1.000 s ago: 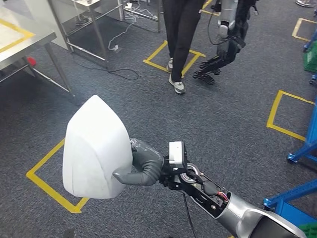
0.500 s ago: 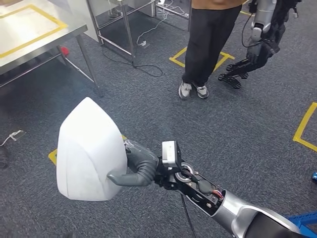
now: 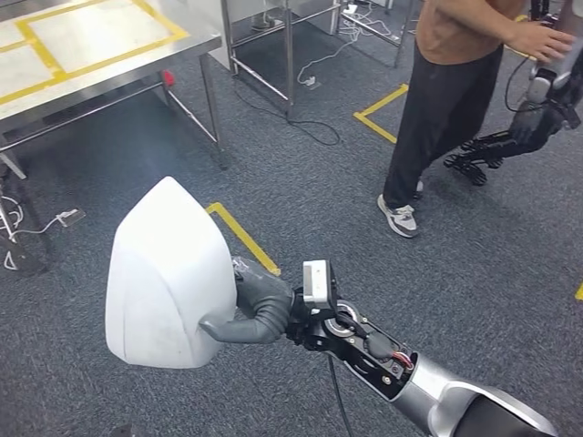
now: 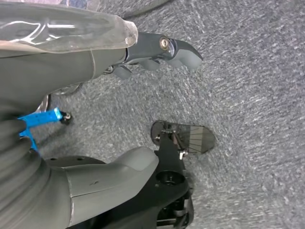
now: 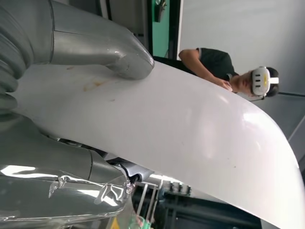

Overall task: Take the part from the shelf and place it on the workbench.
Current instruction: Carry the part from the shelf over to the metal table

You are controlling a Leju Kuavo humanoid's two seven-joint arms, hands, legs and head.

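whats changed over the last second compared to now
The whole view has swung, so the camera turned rather than the floor things moving: the steel workbench now shows more fully at upper left. The person in black trousers has stepped rightward, toward the other robot. Unchanged: the right hand keeps its grip on the white part, held out in front at about the same spot.

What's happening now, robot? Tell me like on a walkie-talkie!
Right hand gripping white part. Left hand empty, fingers apart. Workbench ahead-left, part not placed. Person on floor to the right.
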